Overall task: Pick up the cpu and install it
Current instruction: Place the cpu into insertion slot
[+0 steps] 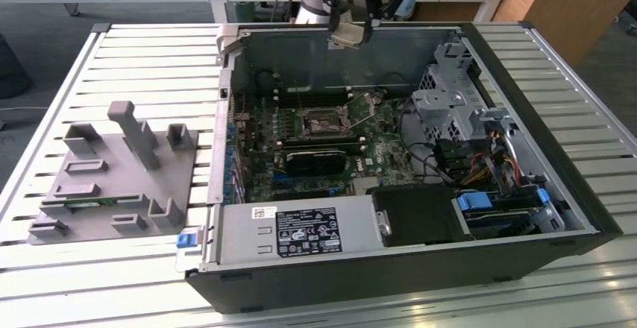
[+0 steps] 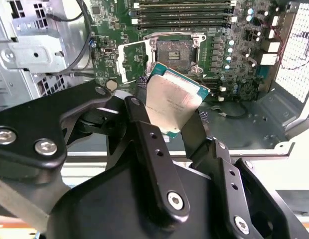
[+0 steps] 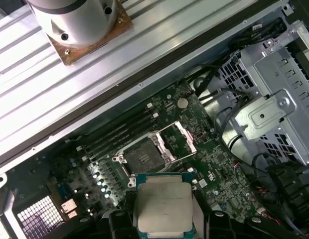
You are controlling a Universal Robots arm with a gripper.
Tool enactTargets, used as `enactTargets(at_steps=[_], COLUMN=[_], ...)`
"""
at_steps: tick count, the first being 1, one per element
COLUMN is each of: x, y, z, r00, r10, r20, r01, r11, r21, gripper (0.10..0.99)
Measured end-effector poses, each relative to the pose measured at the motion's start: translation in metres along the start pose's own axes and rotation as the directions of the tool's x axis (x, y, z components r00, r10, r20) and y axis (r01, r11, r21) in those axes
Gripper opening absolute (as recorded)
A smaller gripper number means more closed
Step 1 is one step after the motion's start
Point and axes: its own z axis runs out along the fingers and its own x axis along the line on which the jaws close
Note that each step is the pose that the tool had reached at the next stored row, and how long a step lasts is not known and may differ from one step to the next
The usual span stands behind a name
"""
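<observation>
the cpu [image 2: 173, 102] is pinched between the jaws of the gripper [image 2: 167, 118] above the computer case [image 1: 398, 277].

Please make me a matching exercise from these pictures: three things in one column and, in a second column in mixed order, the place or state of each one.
Things
1. cpu
2. socket
3. grey holder block

Places or states
A. open and empty, on the green board inside the computer case
B. standing on the slatted table, at the exterior view's left of the case
C. held by the gripper, above the board

Right pairs: 1-C, 2-A, 3-B
</observation>
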Motion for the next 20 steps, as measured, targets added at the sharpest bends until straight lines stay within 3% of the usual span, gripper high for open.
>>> enactTargets(at_steps=[9,20], x=[0.0000,0.0000], y=[0.0000,0.0000], z=[0.0001,0.0004], r00=[0.9952,0.9768], r10=[0.097,0.214], r20=[0.0051,0.0111], r01=[-0.097,-0.214], r11=[0.9952,0.9769], r21=[-0.001,-0.003], gripper=[0.525,0.525])
